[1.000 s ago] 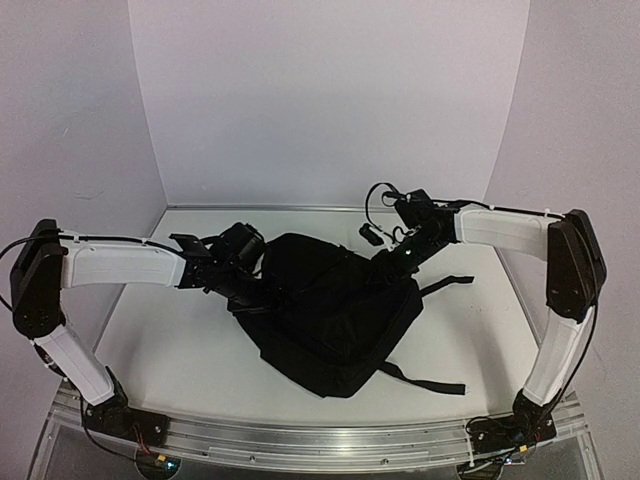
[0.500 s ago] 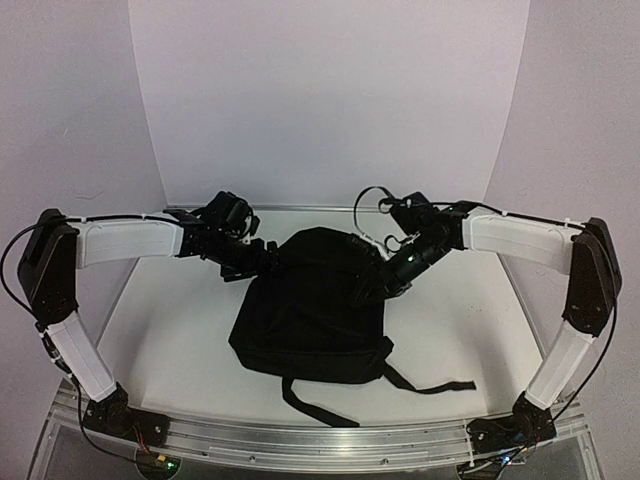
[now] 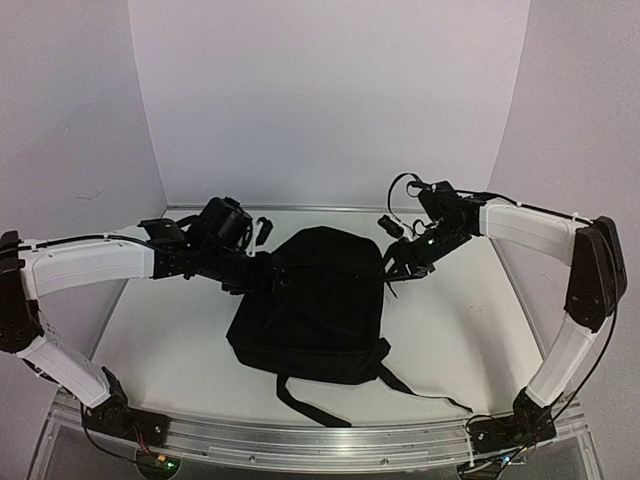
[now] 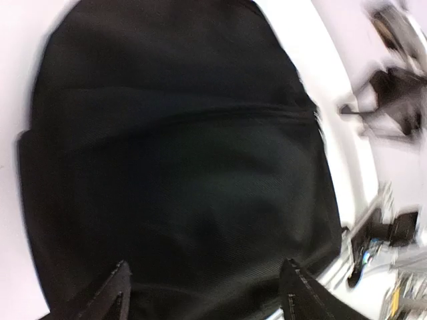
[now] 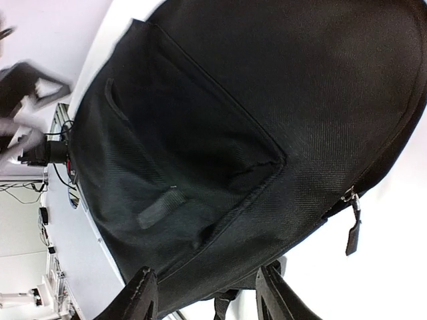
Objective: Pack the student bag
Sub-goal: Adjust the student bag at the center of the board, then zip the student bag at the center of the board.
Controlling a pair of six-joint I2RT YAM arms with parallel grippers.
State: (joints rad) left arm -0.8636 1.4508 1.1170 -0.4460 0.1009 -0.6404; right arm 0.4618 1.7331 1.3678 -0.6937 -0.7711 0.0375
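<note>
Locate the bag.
Top view: the bag lies centred on the table, between the left arm and right arm, straps trailing toward the near edge.

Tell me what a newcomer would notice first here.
The big black student bag lies in the middle of the table, its straps trailing toward the near edge. The left gripper and right gripper flank its far end, both open. In the right wrist view, a zipper pull sticks out from the bag's edge.
</note>
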